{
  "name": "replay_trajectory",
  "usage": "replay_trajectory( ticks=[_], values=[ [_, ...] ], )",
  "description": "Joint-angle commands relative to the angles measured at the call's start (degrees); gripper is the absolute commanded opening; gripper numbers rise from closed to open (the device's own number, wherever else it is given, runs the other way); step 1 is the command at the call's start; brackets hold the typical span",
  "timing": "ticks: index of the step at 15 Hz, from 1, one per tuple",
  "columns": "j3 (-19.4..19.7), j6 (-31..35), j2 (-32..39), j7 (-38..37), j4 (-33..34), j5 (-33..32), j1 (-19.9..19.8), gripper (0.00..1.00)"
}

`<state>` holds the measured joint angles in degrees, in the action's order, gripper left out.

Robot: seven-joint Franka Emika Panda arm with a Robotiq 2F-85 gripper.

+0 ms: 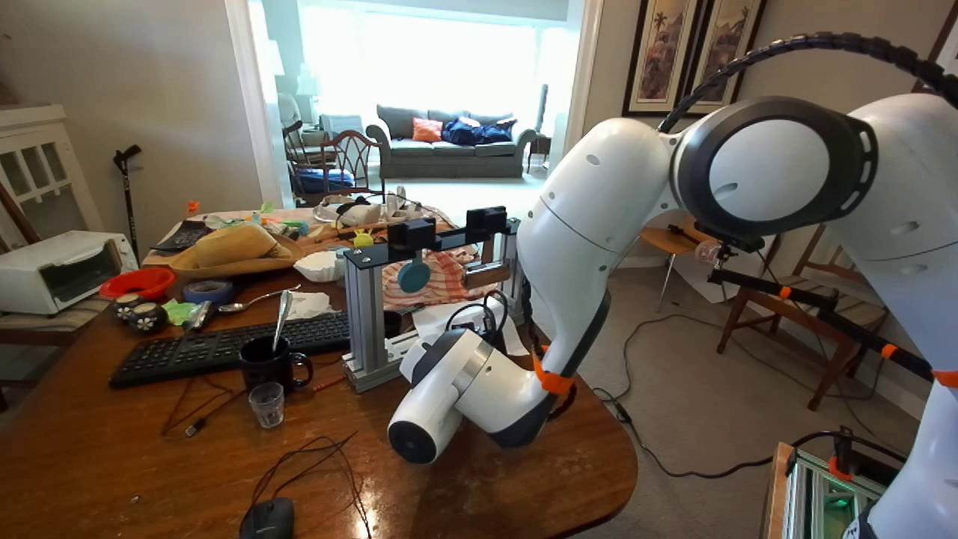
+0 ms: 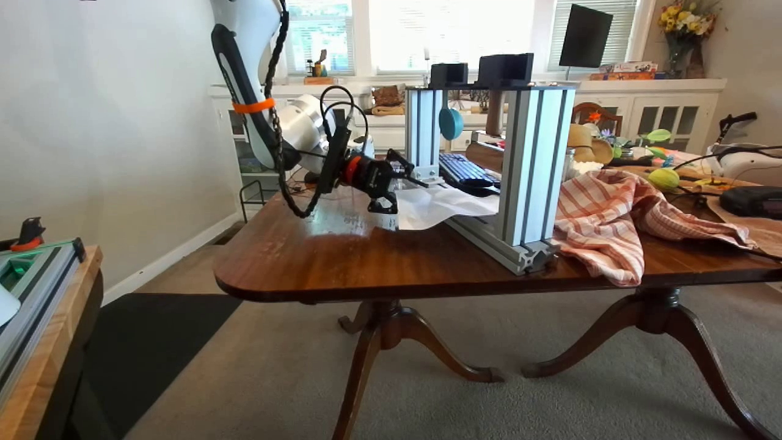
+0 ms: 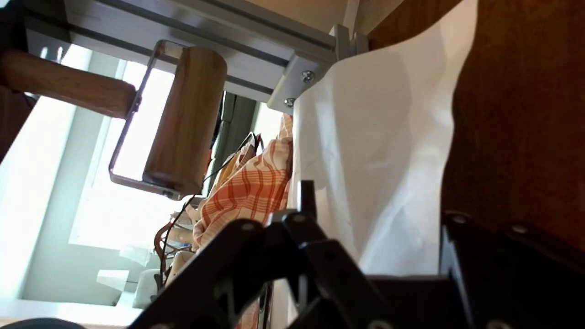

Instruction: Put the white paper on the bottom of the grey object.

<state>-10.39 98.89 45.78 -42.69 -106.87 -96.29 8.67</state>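
Note:
The white paper [image 2: 449, 206] lies slightly curled across the base of the grey rack [image 2: 540, 165], with one end reaching out toward my gripper. In an exterior view a part of the paper [image 1: 438, 318] shows between the posts of the rack [image 1: 367, 314]. In the wrist view the paper [image 3: 379, 128] runs away from the jaws, and a rack post [image 3: 247, 41] stands beyond it. My gripper [image 2: 404, 188] is tilted at the paper's near end, its fingers apart. In the wrist view the fingers [image 3: 381, 205] stand on either side of the paper; I cannot tell whether they touch it.
A wooden roller [image 3: 189, 123] and a teal disc [image 1: 413, 276] hang from the rack's top. A checked cloth [image 2: 611, 214] lies beside the rack. A keyboard [image 1: 224, 348], black mug [image 1: 266, 367], glass [image 1: 267, 404] and mouse [image 1: 268, 519] are on the table [image 1: 150, 479].

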Motion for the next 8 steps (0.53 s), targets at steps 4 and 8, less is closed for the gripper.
replay_trajectory(
  ticks=[4, 8],
  values=[
    [-2.52, 2.48, -5.62, -0.35, -5.28, 0.83, 1.71, 1.0],
    [-4.76, 3.11, -11.59, 0.85, -10.23, 2.06, 2.42, 1.0]
  ],
)
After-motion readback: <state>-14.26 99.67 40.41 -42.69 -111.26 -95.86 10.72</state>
